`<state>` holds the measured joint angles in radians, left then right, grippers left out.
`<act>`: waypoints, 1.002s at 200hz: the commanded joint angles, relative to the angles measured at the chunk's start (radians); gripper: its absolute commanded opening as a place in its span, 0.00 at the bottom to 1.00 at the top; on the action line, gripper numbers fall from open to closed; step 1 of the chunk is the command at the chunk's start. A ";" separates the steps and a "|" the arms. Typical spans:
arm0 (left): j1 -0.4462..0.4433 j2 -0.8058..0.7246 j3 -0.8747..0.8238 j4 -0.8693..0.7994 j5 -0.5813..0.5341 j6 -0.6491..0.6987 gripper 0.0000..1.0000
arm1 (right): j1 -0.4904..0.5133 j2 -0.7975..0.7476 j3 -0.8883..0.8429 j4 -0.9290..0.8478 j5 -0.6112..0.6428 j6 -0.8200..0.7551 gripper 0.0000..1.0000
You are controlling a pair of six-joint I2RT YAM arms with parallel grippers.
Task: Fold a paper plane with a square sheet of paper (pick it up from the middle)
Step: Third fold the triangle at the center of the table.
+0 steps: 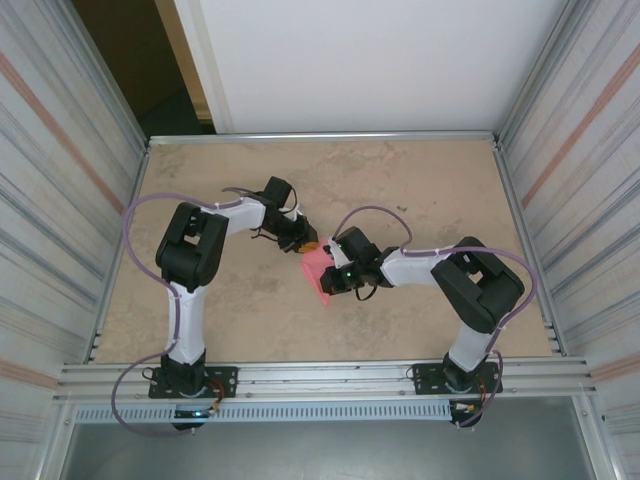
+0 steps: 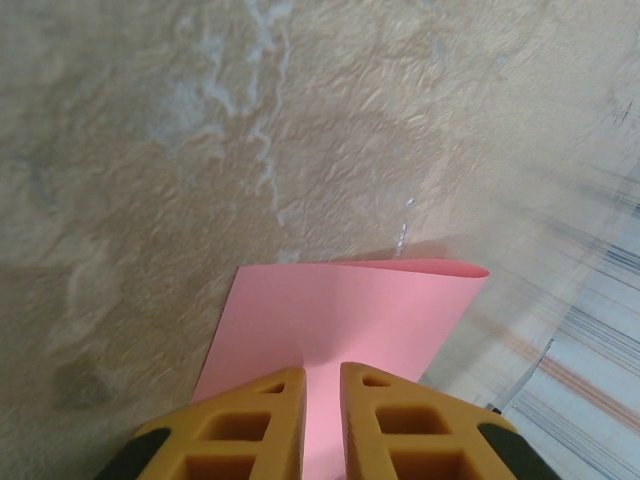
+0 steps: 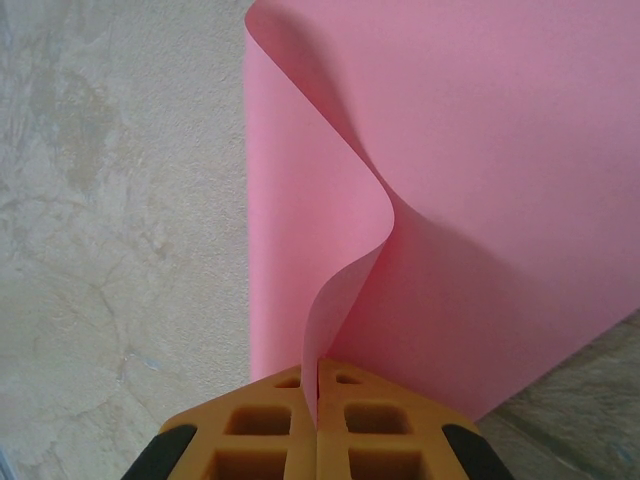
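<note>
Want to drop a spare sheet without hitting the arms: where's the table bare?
Bare: the far strip of the table along the back rail, plus the near band between the left arm base and right arm base. Crowded: the centre, where the left gripper and right gripper are both at the square sheet of paper.

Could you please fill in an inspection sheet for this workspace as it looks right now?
Surface: table, beige and mottled.
Job's things: square sheet of paper, pink, curled up between the two grippers, not yet a plane shape.
Clutter: nothing seen.
Grippers: left gripper slightly open at one edge of the sheet; right gripper shut on another edge, which buckles up into it.
Cables: lilac cables loop along both arms, off the paper.
Surroundings: ribbed side walls, white back panel, rail along the near edge.
</note>
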<state>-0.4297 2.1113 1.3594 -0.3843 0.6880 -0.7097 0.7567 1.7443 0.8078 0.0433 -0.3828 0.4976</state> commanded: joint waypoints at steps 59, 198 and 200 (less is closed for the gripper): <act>0.005 -0.160 -0.079 0.037 -0.026 -0.028 0.23 | -0.008 0.011 0.027 -0.019 -0.004 0.016 0.06; -0.053 -0.376 -0.490 0.316 -0.005 -0.229 0.19 | -0.010 0.003 0.045 -0.013 -0.033 0.029 0.13; -0.053 -0.372 -0.488 0.318 -0.005 -0.231 0.19 | -0.010 0.002 0.044 -0.014 -0.034 0.029 0.13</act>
<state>-0.4747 1.7180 0.8806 -0.1249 0.6586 -0.9043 0.7509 1.7462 0.8299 0.0422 -0.3981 0.5095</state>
